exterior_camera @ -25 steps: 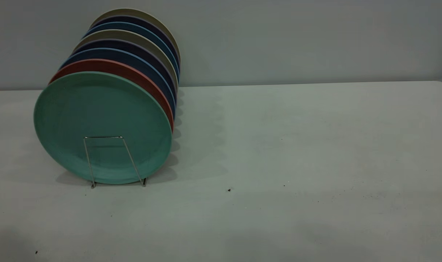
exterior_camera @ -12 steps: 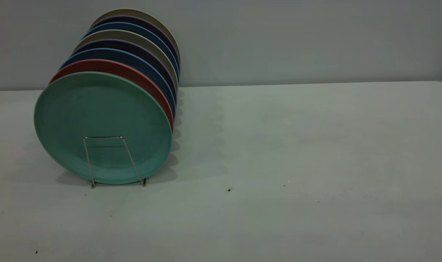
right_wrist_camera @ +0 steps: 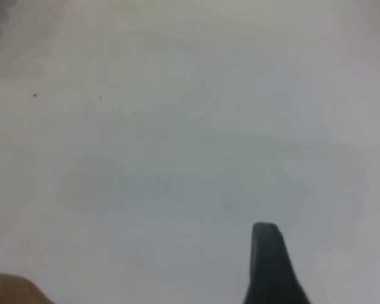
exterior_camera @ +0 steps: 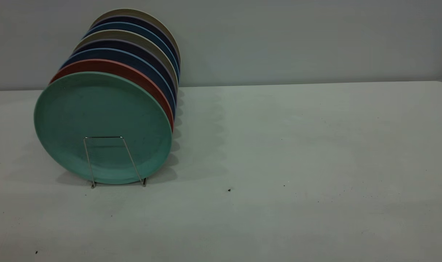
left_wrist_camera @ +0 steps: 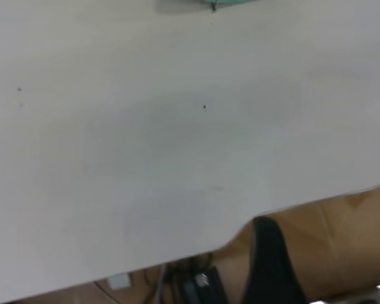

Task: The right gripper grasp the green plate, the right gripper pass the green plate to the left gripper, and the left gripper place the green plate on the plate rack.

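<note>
The green plate [exterior_camera: 102, 125] stands upright in the front slot of the plate rack [exterior_camera: 110, 160], with the salmon-pink plate [exterior_camera: 133, 74] right behind it. A sliver of the green plate also shows in the left wrist view [left_wrist_camera: 231, 2]. Neither gripper is in the exterior view. A black part of my left gripper [left_wrist_camera: 269, 269] shows over the table's front edge, far from the plate. A black part of my right gripper [right_wrist_camera: 269, 266] shows above bare table. Neither one holds anything that I can see.
Several blue, dark and beige plates [exterior_camera: 133, 40] fill the rack behind the pink one, at the table's back left. The white table [exterior_camera: 297, 145] stretches to the right. Its front edge and a brown floor with cables [left_wrist_camera: 196, 285] show in the left wrist view.
Faint shadows along the table's front edge have faded away. The plates and the rack have not moved.
</note>
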### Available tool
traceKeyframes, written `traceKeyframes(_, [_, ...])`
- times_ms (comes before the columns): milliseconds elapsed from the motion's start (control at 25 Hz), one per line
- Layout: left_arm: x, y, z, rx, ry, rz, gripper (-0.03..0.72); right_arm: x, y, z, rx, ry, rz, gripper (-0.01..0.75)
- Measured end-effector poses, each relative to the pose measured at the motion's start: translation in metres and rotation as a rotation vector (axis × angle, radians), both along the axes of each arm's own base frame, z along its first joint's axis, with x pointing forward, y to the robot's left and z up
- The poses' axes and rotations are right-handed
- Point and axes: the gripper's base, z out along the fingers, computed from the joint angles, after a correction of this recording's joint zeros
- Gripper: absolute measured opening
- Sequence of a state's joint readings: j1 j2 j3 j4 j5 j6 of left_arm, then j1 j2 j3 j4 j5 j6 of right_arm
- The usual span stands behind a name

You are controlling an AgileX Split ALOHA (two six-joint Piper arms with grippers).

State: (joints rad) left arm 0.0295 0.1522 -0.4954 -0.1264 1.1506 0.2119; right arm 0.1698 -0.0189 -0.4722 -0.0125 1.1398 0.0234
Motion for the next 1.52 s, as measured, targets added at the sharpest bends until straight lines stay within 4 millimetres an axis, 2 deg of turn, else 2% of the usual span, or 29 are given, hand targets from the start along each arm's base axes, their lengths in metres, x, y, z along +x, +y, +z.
traceKeyframes(480, [-0.006, 0.013, -0.002, 0.006, -0.053, 0.164, 0.516, 0.0, 0.0, 0.0, 0.0, 0.0, -0.001, 0.48])
traceKeyframes(880, [-0.006, 0.013, -0.002, 0.002, -0.055, 0.17, 0.516, 0.0, 0.0, 0.0, 0.0, 0.0, -0.005, 0.48])
traceKeyframes(1160, [-0.021, 0.014, -0.003, -0.011, -0.168, 0.151, 0.516, 0.0, 0.0, 0.0, 0.0, 0.0, -0.043, 0.48])
traceKeyframes(1520, [-0.022, 0.014, -0.003, -0.013, -0.172, 0.153, 0.516, 0.0, 0.0, 0.0, 0.001, 0.0, -0.045, 0.48])
